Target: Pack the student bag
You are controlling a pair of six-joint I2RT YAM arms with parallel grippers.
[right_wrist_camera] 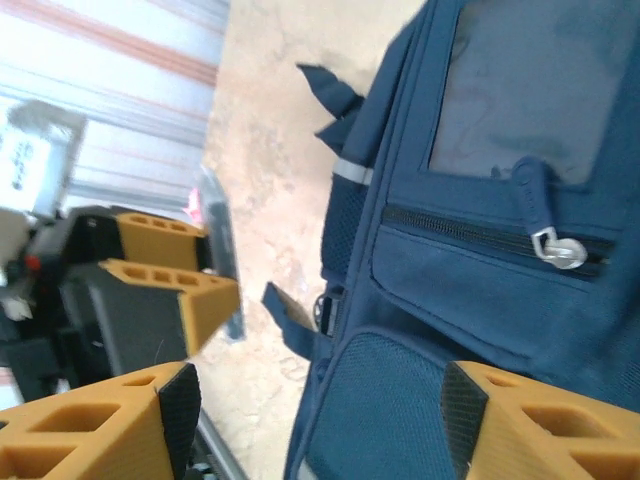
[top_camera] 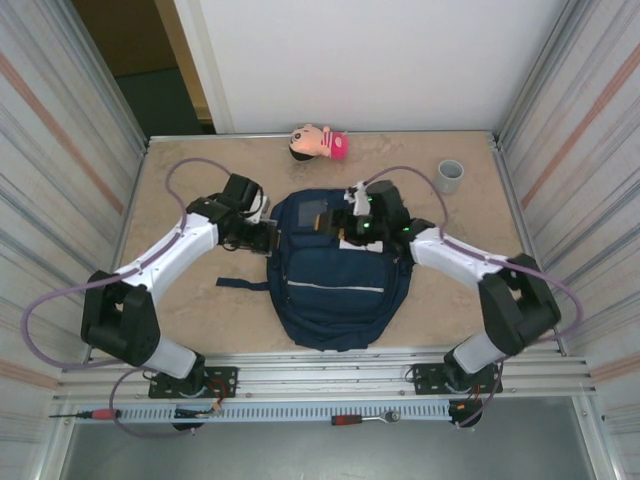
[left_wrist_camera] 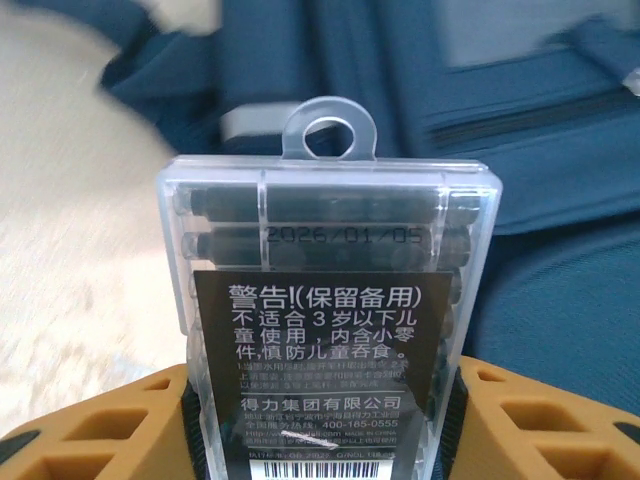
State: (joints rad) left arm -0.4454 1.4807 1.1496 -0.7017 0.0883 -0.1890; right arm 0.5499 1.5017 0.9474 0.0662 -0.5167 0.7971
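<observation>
"2026/01/05" on clear case (left_wrist_camera: pixel 330 215) — "警告!", "400-165-0555" on black label (left_wrist_camera: pixel 325 375)

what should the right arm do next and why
Probably close the open right pincer on the zipper pull and slide it along: that pocket of the student bag looks zipped shut, while the left pincer holds the clear cartridge box beside it.

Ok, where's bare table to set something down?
Bare: the table near-left of the student bag, just nearer than its loose strap; also the far strip between doll and cup. Crowded: beside the bag's top, around left gripper and right gripper.
</observation>
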